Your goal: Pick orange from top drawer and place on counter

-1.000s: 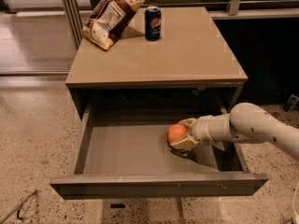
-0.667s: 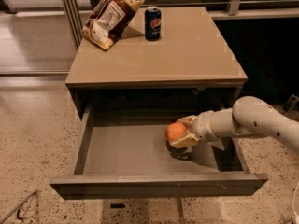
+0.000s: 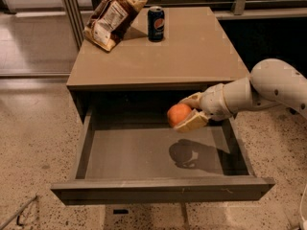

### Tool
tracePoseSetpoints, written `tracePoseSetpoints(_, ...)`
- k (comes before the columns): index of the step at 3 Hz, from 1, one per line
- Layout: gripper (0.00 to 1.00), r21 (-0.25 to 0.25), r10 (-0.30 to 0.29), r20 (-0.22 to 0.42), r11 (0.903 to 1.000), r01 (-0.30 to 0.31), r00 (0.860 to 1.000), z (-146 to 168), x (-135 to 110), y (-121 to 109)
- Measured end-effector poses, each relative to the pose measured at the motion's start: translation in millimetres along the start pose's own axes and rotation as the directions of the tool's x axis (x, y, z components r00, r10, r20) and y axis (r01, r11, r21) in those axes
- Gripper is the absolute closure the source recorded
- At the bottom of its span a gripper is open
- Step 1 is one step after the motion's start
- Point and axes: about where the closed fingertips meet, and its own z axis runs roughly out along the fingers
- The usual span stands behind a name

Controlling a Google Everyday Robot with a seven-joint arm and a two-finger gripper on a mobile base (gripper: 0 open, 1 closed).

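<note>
Lifted clear of the top drawer floor since a second ago, my gripper clamps the orange; placing it on the counter remains.

The bright orange is clasped between the cream-tan fingers of the gripper, which hangs above the grey drawer on a white arm. The bench is glossy beige-tan with a darker edge. The can is dark blue; the bag is brown with a white label. The floor is speckled beige.
</note>
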Motion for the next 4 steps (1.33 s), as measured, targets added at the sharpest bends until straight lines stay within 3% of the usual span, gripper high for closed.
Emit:
tracePoseSetpoints(1, 1.00, 0.028, -0.027, -0.026, 0.9992, 0.028, 0.999, -39, -52, -17)
tracePoseSetpoints(2, 1.00, 0.089, -0.072, -0.064, 0.9930, 0.078, 0.995, -75, -113, -34)
tracePoseSetpoints(4, 1.00, 0.107, -0.081, -0.050, 0.9906, 0.086, 0.995, -76, -120, -38)
